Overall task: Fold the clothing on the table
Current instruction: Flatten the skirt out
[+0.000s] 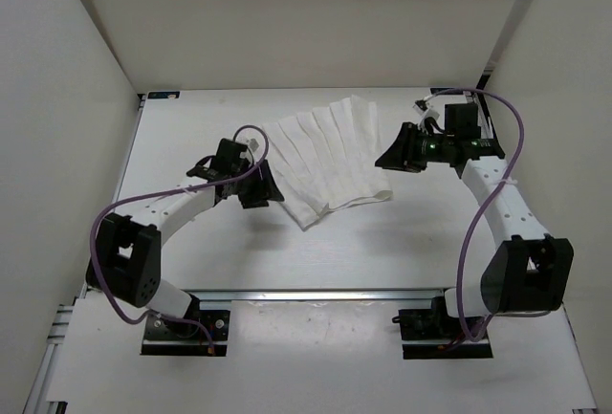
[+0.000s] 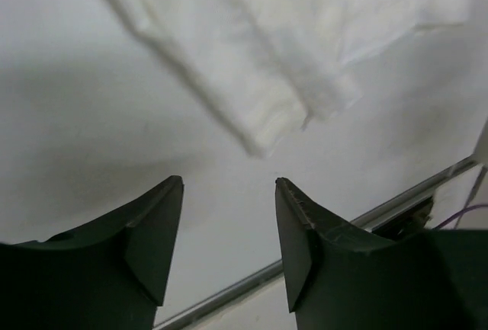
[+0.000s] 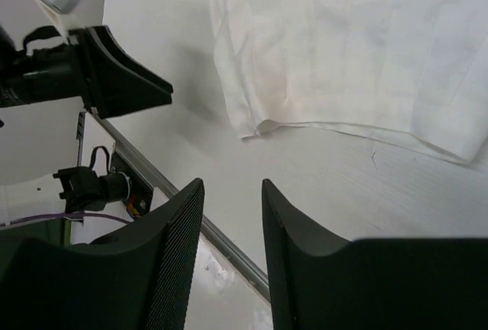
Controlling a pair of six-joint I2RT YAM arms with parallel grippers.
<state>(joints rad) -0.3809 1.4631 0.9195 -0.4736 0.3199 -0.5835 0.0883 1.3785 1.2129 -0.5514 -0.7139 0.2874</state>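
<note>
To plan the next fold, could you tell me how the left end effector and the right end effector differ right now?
The left end effector sits beside the clothing's left edge, pointing right; the right end effector sits beside its right edge, pointing left. In the wrist views, the left end effector's jaws stand wider apart than the right end effector's. Both are open and hold nothing.
</note>
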